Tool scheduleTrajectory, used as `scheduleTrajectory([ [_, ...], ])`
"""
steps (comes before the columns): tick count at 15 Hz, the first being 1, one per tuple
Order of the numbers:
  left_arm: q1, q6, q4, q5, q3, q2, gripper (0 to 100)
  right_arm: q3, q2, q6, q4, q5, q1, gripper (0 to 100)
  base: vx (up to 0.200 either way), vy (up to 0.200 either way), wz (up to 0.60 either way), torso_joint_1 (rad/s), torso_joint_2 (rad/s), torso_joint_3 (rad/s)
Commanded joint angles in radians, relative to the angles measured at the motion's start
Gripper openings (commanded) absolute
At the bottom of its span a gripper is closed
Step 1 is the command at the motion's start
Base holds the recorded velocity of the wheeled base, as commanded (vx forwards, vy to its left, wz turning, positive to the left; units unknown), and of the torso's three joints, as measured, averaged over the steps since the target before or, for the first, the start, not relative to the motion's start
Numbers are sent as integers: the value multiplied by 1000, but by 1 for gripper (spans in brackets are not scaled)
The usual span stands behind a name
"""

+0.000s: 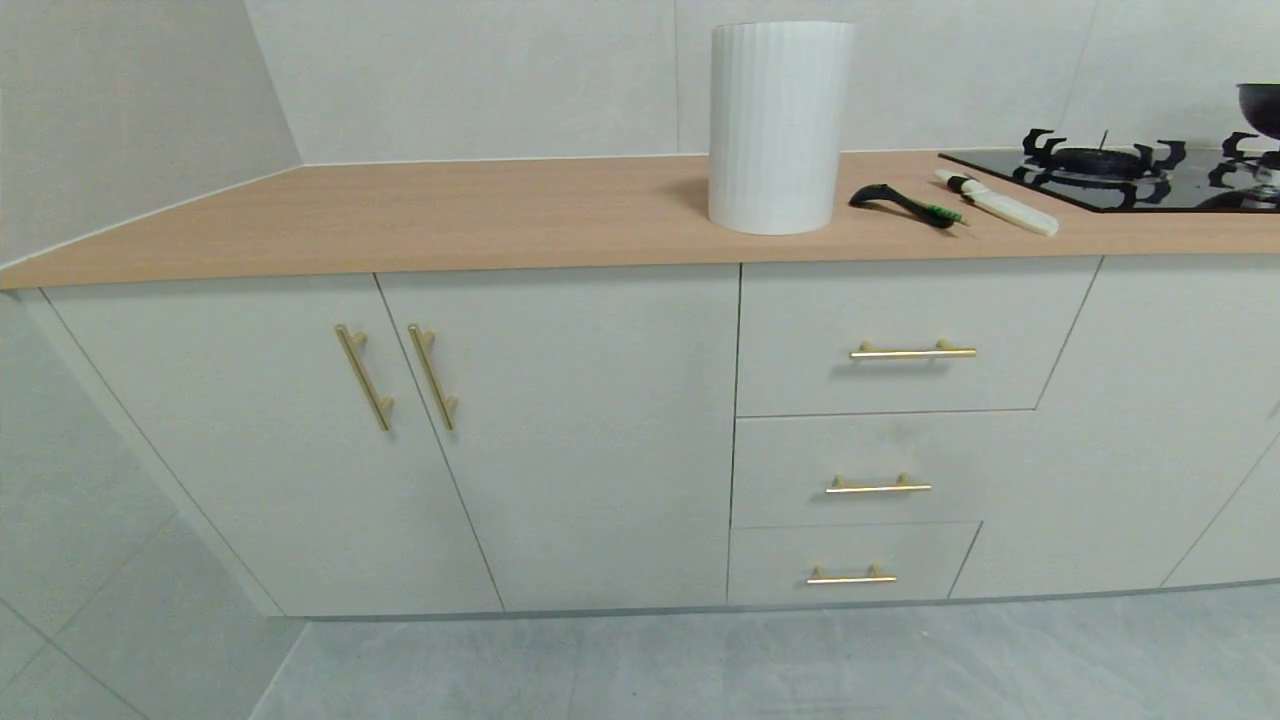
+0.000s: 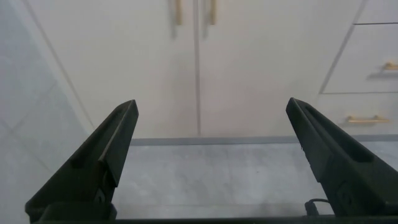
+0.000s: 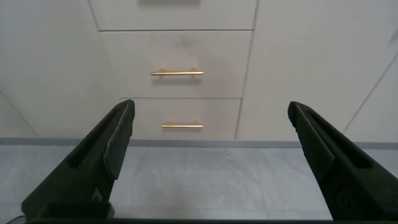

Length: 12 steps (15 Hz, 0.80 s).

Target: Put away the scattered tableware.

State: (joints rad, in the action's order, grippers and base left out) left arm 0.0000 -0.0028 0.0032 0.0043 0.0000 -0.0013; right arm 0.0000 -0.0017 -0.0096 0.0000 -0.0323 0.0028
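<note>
We saw a wooden tabletop [image 1: 450, 215] running along a pale tiled wall [image 1: 480, 80]. At its right end lay a black gas hob [image 1: 1110, 190], with a dark pot [image 1: 1262, 105] over it at the edge of view. Below the tabletop's front edge stood two cupboard doors [image 1: 580, 430] with gold bar handles [image 1: 432, 375], beside three stacked drawers [image 1: 890, 450]. The floor [image 1: 700, 665] was grey tile.

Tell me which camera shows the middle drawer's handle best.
Right wrist view: the middle drawer's handle is whole and face-on between the fingers of the open right gripper. The head view shows it whole too, but obliquely from above. The left wrist view catches what looks like one end of it at its edge.
</note>
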Motion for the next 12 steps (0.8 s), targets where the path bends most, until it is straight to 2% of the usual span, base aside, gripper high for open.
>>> scheduleTrajectory([
  [1, 0, 0, 0, 0, 0, 1, 100, 0, 2, 0, 0, -1, 0, 100, 0, 0, 0, 0, 0, 0],
  [11, 0, 1, 0, 0, 0, 1, 100, 0, 2, -1, 0, 0, 0, 100, 0, 0, 0, 0, 0, 0],
  [12, 0, 1, 0, 0, 0, 1, 100, 0, 2, -1, 0, 0, 0, 100, 200, 0, 0, -2, 2, 7],
])
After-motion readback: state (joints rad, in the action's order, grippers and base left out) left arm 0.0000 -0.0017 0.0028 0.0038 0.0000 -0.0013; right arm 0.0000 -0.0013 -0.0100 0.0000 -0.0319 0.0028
